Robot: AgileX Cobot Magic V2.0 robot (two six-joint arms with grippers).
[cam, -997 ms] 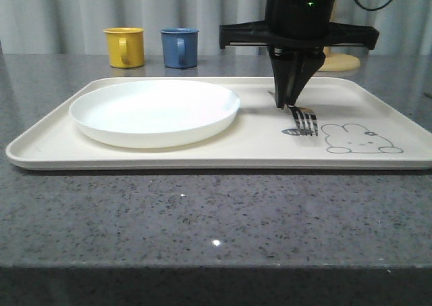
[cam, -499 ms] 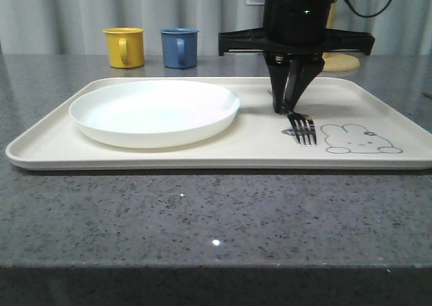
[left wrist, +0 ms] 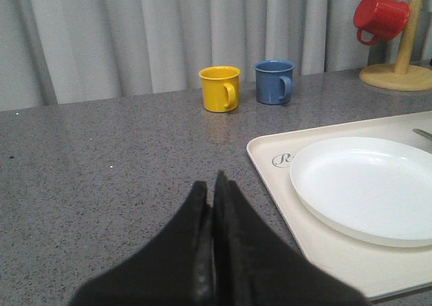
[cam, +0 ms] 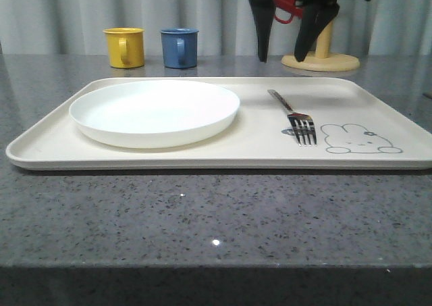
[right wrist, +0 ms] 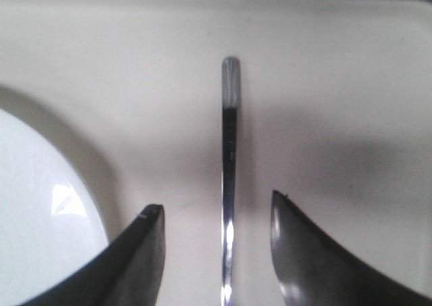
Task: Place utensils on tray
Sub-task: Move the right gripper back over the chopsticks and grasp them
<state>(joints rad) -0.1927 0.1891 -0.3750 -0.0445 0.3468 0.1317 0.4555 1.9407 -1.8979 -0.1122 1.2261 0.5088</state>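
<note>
Fork [cam: 298,115] lies flat on tray [cam: 202,154], just right of plate [cam: 154,110]; right gripper [cam: 289,42] above fork, fingers spread, empty; left gripper [left wrist: 214,205] pinched closed, empty; you're in release step, judging; next, fetch another utensil.

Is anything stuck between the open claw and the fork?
No. The right gripper hangs open straight above the fork, with only air between them. The fork lies flat on the tray, beside the plate, apart from it.
</note>
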